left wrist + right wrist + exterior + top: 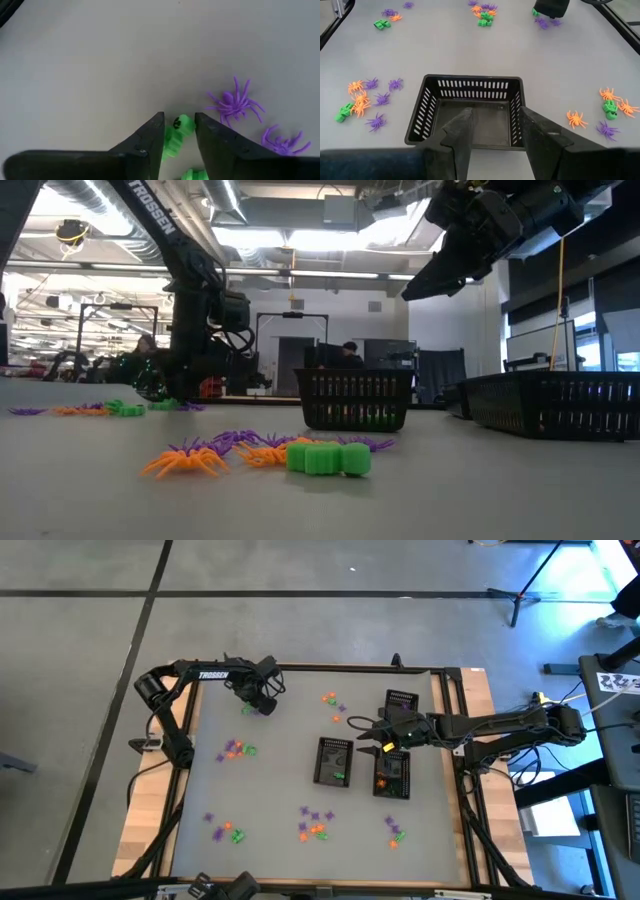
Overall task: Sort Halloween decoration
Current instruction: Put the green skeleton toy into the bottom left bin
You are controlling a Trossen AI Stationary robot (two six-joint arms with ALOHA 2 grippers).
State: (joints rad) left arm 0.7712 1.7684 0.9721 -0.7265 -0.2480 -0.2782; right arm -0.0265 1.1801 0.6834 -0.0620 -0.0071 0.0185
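The decoration is small orange, green and purple trinkets lying in clusters on the table (237, 750), (313, 825), (393, 830). My left gripper (255, 705) is down at the table's far left, shut on a green trinket (179, 131); two purple spiders (234, 102) lie beside it. My right gripper (362, 737) is open and holds nothing. It hangs well above the table (420, 285), over the middle black mesh basket (467, 95). My left gripper pinches the green trinket's upper half (184, 124) between its two fingers, coming from above and pointing down. The trinket sits in the gap between the fingertips; its lower half runs back between them. I cannot tell whether it is off the table.
Three black mesh baskets stand right of centre: one far (400, 703), one in the middle (333, 762) with green inside, one nearer the right (392, 775) with orange inside. Another cluster lies far centre (332, 700). Bare table surface lies between the clusters.
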